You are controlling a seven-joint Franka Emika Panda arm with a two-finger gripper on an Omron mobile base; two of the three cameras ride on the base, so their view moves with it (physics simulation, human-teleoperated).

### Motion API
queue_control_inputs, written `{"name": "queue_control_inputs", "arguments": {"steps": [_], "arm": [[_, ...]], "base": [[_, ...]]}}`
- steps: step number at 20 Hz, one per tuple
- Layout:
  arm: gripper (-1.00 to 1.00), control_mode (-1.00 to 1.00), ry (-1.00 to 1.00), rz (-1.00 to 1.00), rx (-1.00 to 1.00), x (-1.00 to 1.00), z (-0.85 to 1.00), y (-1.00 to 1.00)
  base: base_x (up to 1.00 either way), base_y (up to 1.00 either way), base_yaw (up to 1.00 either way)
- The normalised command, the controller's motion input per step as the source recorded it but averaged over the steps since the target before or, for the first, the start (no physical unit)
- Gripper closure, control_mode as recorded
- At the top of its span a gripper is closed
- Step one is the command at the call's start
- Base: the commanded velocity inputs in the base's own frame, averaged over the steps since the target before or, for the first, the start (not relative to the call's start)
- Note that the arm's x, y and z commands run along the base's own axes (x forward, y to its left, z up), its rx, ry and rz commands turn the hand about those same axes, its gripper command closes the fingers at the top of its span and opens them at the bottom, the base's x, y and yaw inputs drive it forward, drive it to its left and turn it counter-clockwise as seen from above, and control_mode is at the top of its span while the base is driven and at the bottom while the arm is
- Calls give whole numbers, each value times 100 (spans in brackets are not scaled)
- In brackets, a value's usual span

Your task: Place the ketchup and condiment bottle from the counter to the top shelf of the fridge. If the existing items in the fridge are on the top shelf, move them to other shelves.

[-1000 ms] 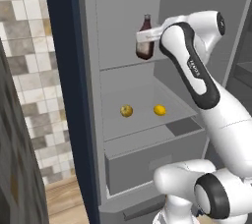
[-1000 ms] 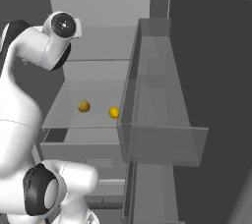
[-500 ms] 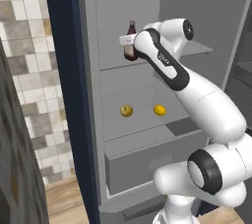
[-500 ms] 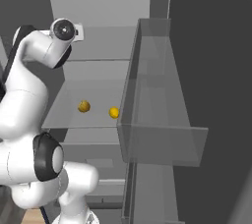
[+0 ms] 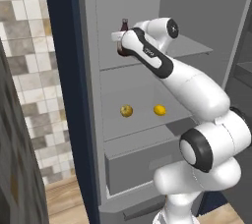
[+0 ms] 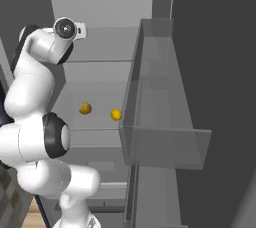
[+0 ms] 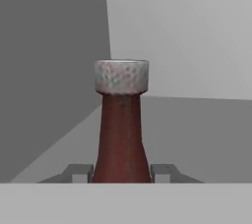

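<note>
The hand (image 7: 121, 173) was clamped on the bottle (image 7: 121, 129), one finger on each side of its dark red body, about midway up. The bottle stood upright, with its pale cap (image 7: 121, 76) on top. In the left base view the bottle (image 5: 123, 35) was up at the top shelf (image 5: 192, 47) of the fridge (image 5: 98, 120), near the shelf's front left corner, by the left wall. I could not tell if its bottom touched the shelf or hung just over it. Two small yellow fruits (image 5: 126, 111) lay on the shelf below, well apart from the bottle. The bottle looked stiff and smooth, so it might slip if the hold was weak. It was tall and thin, so it might tip over if it was let go while it leaned. It was probably light. The wide body seemed the best place to hold it, since the neck got thin near the cap. The bottle probably should be set flat before the hand let go.
</note>
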Motion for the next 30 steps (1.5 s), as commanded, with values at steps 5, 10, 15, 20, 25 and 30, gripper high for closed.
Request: {"name": "queue_control_inputs", "arguments": {"steps": [5, 10, 15, 20, 25, 30], "arm": [[-100, -100, 1, 0, 0, 39, -20, 6], [-100, -100, 0, 0, 0, -2, 0, 0], [-100, -100, 0, 0, 0, -30, 0, 0], [-100, -100, 0, -4, 0, -77, 5, -7], [-100, -100, -3, -12, 3, -100, 27, -34], [-100, -100, -2, -21, 7, -100, 45, -51]], "base": [[0, 0, 0], [0, 0, 0], [0, 0, 0], [0, 0, 0], [0, 0, 0], [0, 0, 0]]}}
